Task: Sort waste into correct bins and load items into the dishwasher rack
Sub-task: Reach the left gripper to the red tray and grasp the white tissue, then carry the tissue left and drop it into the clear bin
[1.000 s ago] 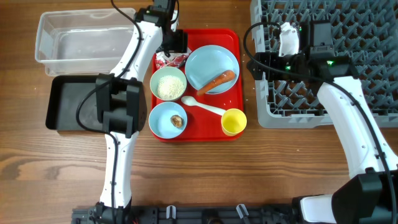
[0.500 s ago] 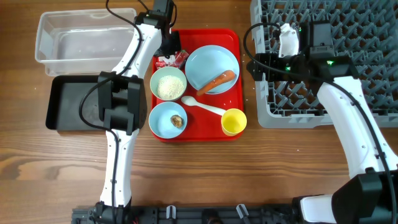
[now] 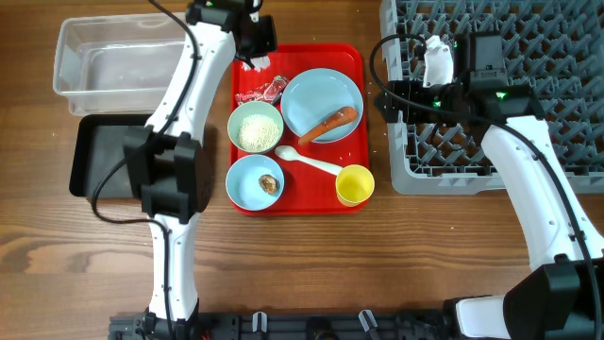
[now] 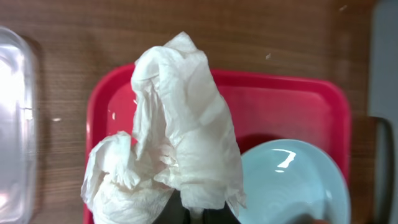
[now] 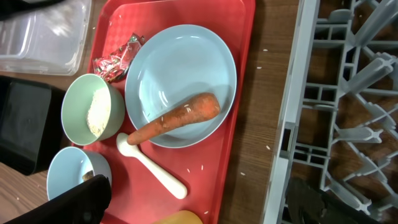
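Observation:
My left gripper (image 3: 255,47) hangs over the back left corner of the red tray (image 3: 354,57), shut on the crumpled white tissue (image 4: 168,124), which covers the middle of the left wrist view and hides the fingers. The red wrapper (image 3: 260,93) lies bare below it. A carrot (image 3: 328,124) rests on the light-blue plate (image 3: 311,94). Rice fills the pale-green bowl (image 3: 255,127). My right gripper (image 3: 392,94) stands open between the tray and the dishwasher rack (image 3: 510,94), holding nothing.
The clear tub (image 3: 123,57) and black tray (image 3: 104,156) lie left of the red tray. On the red tray are a light-blue bowl (image 3: 247,179) with a brown morsel, a white spoon (image 3: 309,161) and a yellow cup (image 3: 355,185).
My left gripper closed on the tissue and lifted it up, uncovering the red wrapper. The right arm has not moved.

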Controlling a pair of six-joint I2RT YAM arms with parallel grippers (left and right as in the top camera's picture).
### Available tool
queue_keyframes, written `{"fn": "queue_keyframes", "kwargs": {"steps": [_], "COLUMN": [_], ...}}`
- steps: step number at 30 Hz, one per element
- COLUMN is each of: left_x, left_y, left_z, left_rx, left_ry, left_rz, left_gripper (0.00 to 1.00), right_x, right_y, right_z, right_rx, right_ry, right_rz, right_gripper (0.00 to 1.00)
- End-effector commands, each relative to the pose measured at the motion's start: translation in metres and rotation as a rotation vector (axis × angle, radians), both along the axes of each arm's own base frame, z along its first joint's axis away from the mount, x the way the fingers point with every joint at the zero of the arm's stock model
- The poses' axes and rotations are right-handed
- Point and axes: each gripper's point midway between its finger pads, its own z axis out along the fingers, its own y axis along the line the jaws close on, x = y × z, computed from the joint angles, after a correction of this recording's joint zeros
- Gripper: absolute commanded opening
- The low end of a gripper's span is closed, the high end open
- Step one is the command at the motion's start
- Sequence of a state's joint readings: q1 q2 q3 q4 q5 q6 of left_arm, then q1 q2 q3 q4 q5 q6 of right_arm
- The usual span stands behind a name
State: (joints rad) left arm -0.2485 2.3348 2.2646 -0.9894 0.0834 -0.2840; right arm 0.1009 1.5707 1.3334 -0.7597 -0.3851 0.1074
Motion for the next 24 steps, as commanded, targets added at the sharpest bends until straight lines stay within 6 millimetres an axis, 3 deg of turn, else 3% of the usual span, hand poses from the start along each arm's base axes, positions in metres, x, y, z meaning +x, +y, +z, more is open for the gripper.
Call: {"fn": "queue_keyframes", "kwargs": {"steps": [1, 3, 4, 8, 11, 12, 13, 14, 15, 16, 20, 21, 24], "left_x": [-0.001, 0.000, 0.001, -0.003, -0.005, -0.006, -0.006, -0.004, -0.004, -0.003, 0.005, 0.008, 0.010], "left_y": [0.022, 0.048, 0.076, 0.142, 0.171, 0.181, 0.189, 0.194, 0.198, 0.201, 0.199, 0.190, 0.136], "left_z": [0.051, 0.070, 0.079, 0.062, 0.047, 0.041, 0.036, 0.031, 0.028, 0.025, 0.029, 0.030, 0.032], "left_rx": [-0.004, 0.024, 0.063, 0.144, 0.152, 0.154, 0.155, 0.152, 0.151, 0.152, 0.139, 0.123, 0.032], "left_ry": [-0.081, -0.117, -0.134, -0.078, -0.040, -0.028, -0.020, -0.019, -0.018, -0.019, -0.054, -0.064, -0.083], "left_rz": [0.053, 0.109, 0.170, 0.301, 0.350, 0.367, 0.381, 0.390, 0.397, 0.403, 0.395, 0.344, 0.069], "left_gripper": [0.04, 0.04, 0.04, 0.04, 0.04, 0.11, 0.26, 0.59, 0.94, 1.00, 1.00, 1.00, 1.00], "right_x": [0.002, 0.002, 0.002, 0.002, 0.002, 0.002, 0.002, 0.002, 0.001, 0.002, 0.002, 0.002, 0.002], "right_y": [0.002, 0.002, 0.002, 0.002, 0.002, 0.002, 0.002, 0.002, 0.002, 0.002, 0.002, 0.002, 0.002], "right_z": [0.003, 0.003, 0.003, 0.003, 0.002, 0.002, 0.002, 0.002, 0.002, 0.002, 0.002, 0.002, 0.002], "right_rx": [0.018, 0.018, 0.018, 0.018, 0.018, 0.018, 0.018, 0.018, 0.018, 0.018, 0.018, 0.018, 0.018], "right_ry": [0.005, 0.004, 0.003, 0.005, 0.007, 0.007, 0.007, 0.007, 0.007, 0.007, 0.007, 0.007, 0.007], "right_rz": [0.000, 0.000, 0.000, -0.001, 0.000, 0.000, -0.001, -0.001, -0.001, 0.000, 0.000, 0.000, 0.000], "right_gripper": [0.93, 0.93, 0.93, 0.93, 0.93, 0.93, 0.93, 0.93, 0.93, 0.93, 0.93, 0.93, 0.93]}}
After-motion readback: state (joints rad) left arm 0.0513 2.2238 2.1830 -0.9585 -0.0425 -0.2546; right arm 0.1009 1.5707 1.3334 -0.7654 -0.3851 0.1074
